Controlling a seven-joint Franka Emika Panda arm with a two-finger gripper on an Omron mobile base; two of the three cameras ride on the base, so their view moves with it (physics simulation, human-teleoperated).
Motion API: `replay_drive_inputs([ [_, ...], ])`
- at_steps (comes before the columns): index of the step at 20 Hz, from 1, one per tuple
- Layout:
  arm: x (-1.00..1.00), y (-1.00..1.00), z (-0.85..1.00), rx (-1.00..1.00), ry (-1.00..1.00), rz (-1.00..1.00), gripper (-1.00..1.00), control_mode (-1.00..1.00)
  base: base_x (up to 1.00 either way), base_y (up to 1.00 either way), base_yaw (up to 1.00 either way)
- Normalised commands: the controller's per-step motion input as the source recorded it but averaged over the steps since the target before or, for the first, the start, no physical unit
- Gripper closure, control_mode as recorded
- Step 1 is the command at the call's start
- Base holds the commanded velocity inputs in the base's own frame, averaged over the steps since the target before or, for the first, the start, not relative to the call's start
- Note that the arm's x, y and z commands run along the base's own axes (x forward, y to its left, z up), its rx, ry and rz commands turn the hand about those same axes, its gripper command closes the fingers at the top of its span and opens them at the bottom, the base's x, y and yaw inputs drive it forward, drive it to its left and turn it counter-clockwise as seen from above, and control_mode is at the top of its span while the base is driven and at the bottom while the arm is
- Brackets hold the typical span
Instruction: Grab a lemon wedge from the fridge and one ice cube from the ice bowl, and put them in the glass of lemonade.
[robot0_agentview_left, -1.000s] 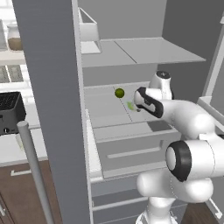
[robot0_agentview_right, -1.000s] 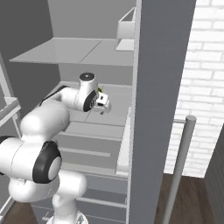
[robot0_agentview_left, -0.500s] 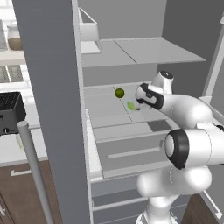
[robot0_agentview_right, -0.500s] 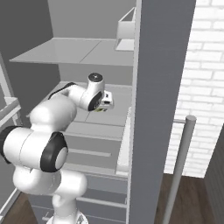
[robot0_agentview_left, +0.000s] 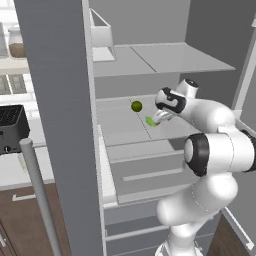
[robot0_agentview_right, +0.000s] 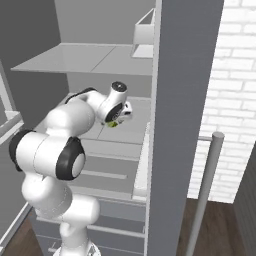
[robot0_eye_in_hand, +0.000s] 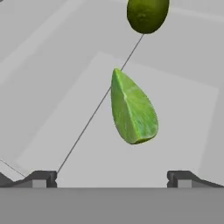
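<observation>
Open fridge (robot0_agentview_left: 150, 60) with grey shelves, dark olive round fruit (robot0_agentview_left: 136, 106) on the middle shelf just behind the lemon wedge (robot0_eye_in_hand: 132, 109), nothing between wedge and gripper (robot0_eye_in_hand: 112, 177), jaws spread wide and empty, wedge lying on the shelf

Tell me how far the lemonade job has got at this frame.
Done: the fridge stands open and the arm has reached onto its shelf. In hand: the open gripper is lined up on the lemon wedge, which lies on the shelf between the fingertips' line and the round fruit, not yet gripped. Left: grasping and carrying the wedge, then the ice cube, into the glass.
</observation>
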Motion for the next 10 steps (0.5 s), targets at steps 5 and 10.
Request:
replay_drive_inputs([
  [5, 0.52, 0.10, -0.05, -0.02, 0.00, 0.16, -1.00, -1.00, 0.00, 0.00, 0.00],
  [10, 0.53, 0.05, -0.05, -0.01, 0.00, 0.13, -1.00, -1.00, 0.00, 0.00, 0.00],
])
